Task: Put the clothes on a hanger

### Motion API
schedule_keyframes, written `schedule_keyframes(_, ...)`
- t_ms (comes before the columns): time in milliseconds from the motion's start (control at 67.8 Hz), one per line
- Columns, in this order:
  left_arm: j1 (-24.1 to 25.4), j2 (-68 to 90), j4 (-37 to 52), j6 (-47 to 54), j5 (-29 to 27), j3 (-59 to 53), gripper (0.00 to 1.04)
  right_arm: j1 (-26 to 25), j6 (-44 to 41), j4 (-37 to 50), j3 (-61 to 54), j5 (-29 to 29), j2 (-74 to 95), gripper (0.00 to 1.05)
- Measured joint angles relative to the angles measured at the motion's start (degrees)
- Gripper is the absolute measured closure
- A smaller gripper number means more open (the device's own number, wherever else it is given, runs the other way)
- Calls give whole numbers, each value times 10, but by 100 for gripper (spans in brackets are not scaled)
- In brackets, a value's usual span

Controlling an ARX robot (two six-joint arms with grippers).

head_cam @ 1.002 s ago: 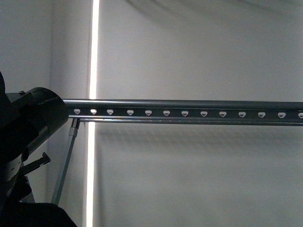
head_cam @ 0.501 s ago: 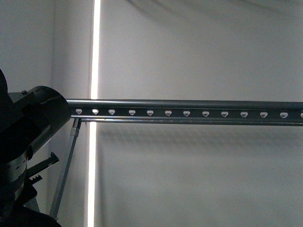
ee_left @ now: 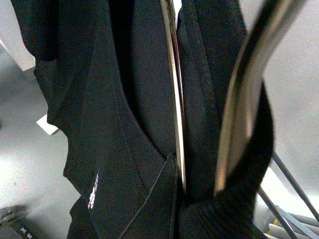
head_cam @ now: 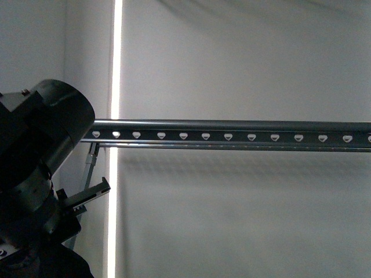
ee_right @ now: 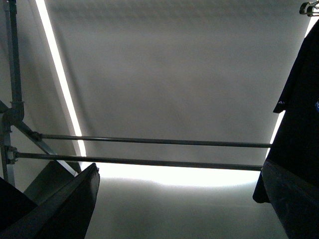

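Hanger (head_cam: pixel 232 132): the grey rail, punched with heart-shaped holes, runs level across the front view. Two lower cross-bars (ee_right: pixel 149 142) show in the right wrist view.

Clothes (ee_left: pixel 124 124): black fabric with a ribbed collar fills the left wrist view, draped on a chrome coat hanger (ee_left: pixel 244 99). It also hangs at the edge of the right wrist view.

Left hand (head_cam: pixel 87 197): below the rail near its left end and only partly seen. Whether it is clamped or apart cannot be told.

Right hand (ee_right: pixel 184 204): fingers wide apart.
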Motion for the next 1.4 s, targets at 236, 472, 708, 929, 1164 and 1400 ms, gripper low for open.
schedule_keyframes(236,-27,-87,94,137,43,-81,98,0,0,0,0,0,0,7)
schedule_keyframes(472,-45,-220,85,267,153,-172,99,0,0,0,0,0,0,7)
schedule_keyframes(708,-33,-258,38,443,314,-200,99,0,0,0,0,0,0,7)
schedule_keyframes(929,19,-260,42,593,483,-203,99,0,0,0,0,0,0,7)
schedule_keyframes(1164,85,-203,67,735,636,-144,99,0,0,0,0,0,0,7)
schedule_keyframes(1400,99,-139,-8,856,761,-62,99,0,0,0,0,0,0,7)
